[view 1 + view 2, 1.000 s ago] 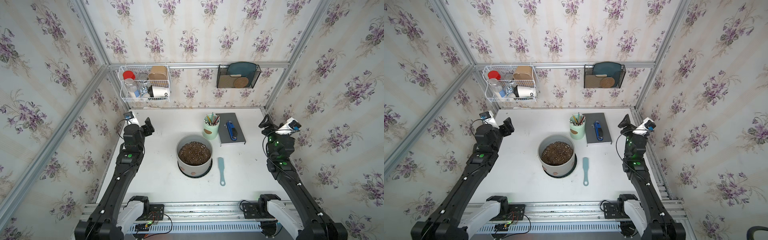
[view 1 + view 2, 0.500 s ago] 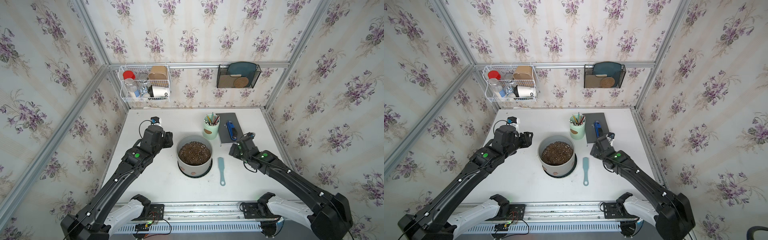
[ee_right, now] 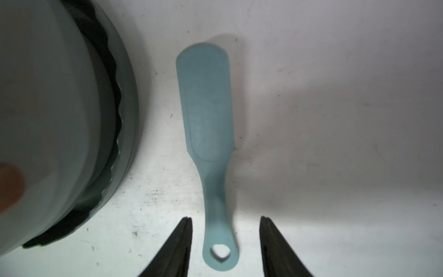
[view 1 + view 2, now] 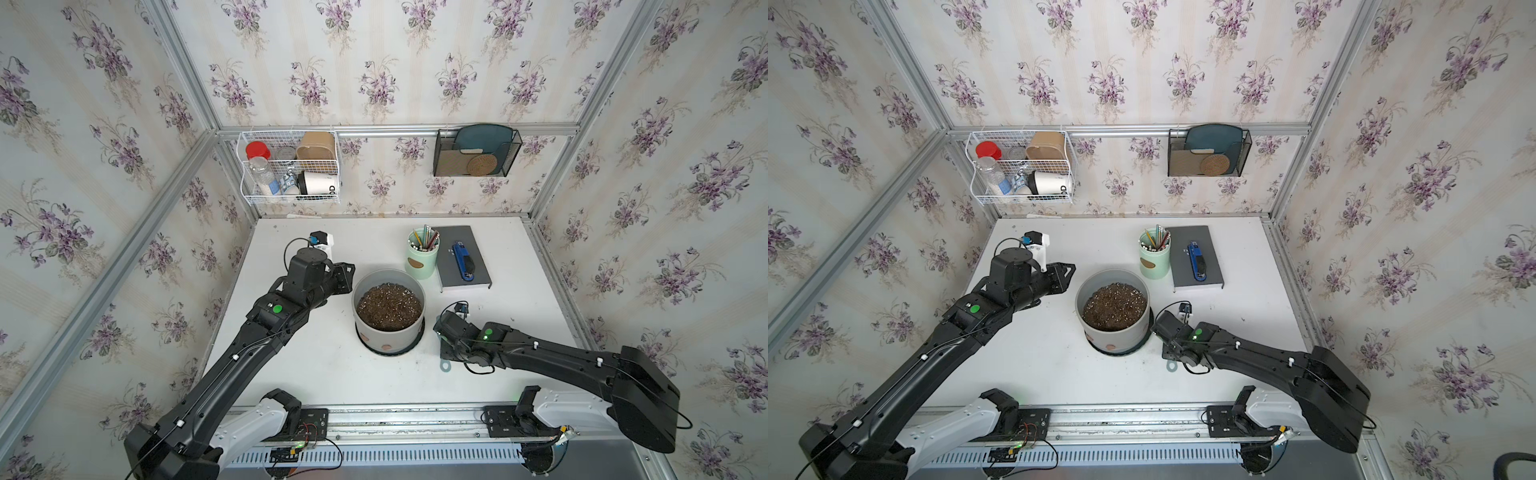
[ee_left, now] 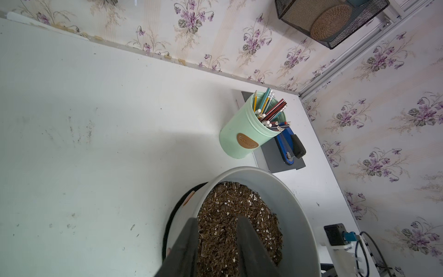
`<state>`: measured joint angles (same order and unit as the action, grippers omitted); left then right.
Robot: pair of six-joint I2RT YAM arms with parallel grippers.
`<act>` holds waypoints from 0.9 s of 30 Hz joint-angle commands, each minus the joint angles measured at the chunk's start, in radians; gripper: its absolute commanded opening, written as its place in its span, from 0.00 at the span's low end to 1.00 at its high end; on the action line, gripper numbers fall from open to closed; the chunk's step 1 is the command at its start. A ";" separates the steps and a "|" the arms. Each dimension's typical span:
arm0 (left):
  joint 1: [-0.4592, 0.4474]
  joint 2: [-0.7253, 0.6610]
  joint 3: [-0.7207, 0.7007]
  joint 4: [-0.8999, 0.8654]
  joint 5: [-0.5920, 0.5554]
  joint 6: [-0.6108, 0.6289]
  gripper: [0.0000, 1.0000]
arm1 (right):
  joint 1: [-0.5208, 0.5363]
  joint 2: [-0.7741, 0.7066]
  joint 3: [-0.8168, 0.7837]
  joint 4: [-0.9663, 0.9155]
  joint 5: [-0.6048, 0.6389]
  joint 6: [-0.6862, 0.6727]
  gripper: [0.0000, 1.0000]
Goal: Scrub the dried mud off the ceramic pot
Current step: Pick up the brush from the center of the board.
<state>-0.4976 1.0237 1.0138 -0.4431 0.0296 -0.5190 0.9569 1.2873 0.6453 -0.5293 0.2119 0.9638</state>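
The light-grey ceramic pot (image 4: 386,337) stands mid-table on a black saucer, filled with speckled soil. Reddish-brown dried mud blobs (image 4: 387,346) dot its front wall, and one (image 3: 9,187) shows in the right wrist view. My left gripper (image 4: 350,272) is at the pot's left rim. In the left wrist view (image 5: 217,218) it is open, one finger outside the wall and one over the soil. A teal brush (image 3: 206,100) lies flat right of the pot. My right gripper (image 3: 225,218) hangs low and open, its fingers either side of the handle end without touching it.
A mint-green pencil cup (image 4: 422,259) stands just behind the pot. Right of it lies a grey notebook (image 4: 478,272) with a blue stapler (image 4: 462,259) on it. A wire basket (image 4: 291,166) and a black mesh holder (image 4: 476,153) hang on the back wall.
Both arms swung in from the table's sides. The left gripper reached the pot's left rim, the right came down over the brush handle. Both pairs of jaws narrowed.
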 commanded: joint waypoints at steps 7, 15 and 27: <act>0.002 -0.021 -0.028 0.051 0.055 -0.028 0.42 | 0.008 0.120 0.007 0.071 0.010 0.013 0.42; 0.001 -0.036 -0.075 0.080 0.074 -0.055 0.46 | 0.008 0.149 -0.011 0.035 0.025 0.018 0.27; 0.007 -0.030 0.016 0.081 0.139 -0.040 0.71 | -0.026 -0.121 0.093 -0.042 0.138 -0.078 0.00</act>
<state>-0.4957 0.9989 1.0161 -0.4007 0.1165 -0.5690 0.9413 1.2137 0.6979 -0.5503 0.2974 0.9447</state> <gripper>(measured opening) 0.697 0.182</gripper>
